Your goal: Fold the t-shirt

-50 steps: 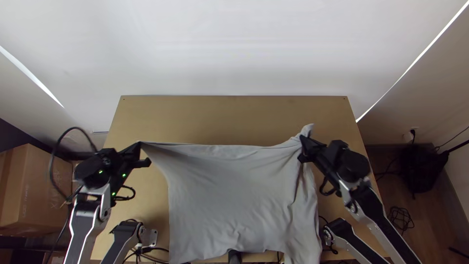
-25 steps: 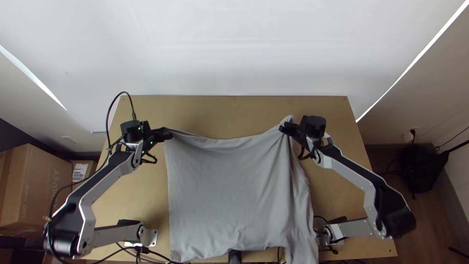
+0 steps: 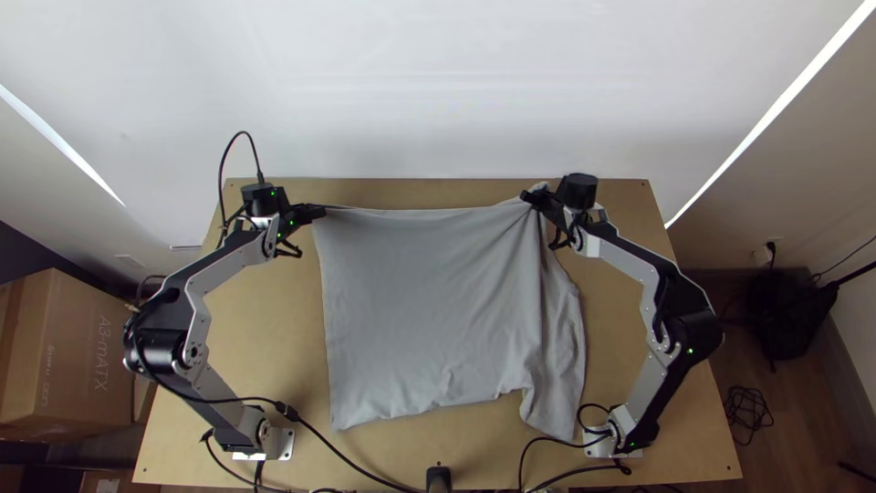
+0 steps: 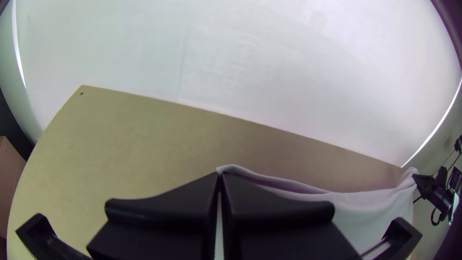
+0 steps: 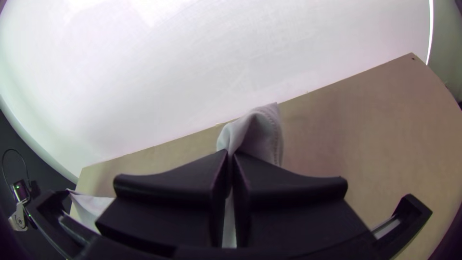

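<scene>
In the top view the grey t-shirt (image 3: 429, 310) is stretched between the grippers, its upper edge nearly straight and its lower part spread down the table, with creases along its right side. My left gripper (image 3: 321, 212) is shut on its upper left corner, and my right gripper (image 3: 529, 197) is shut on the upper right part, a small bit sticking out past the fingers. The left wrist view has the left gripper (image 4: 220, 177) pinching the shirt's edge (image 4: 298, 188). In the right wrist view, bunched cloth (image 5: 262, 130) rises beyond the right gripper (image 5: 231, 155).
The wooden table (image 3: 228, 347) shows on both sides of the shirt. Black cables (image 3: 351, 463) cross its near edge by the arm bases. A cardboard box (image 3: 68, 351) stands off the left side, and a black bag (image 3: 785, 306) lies off the right.
Both grippers have moved up the picture with the shirt held, the left one also to the right and the right one to the left. The shirt's lower edge has slid up from the table's near edge.
</scene>
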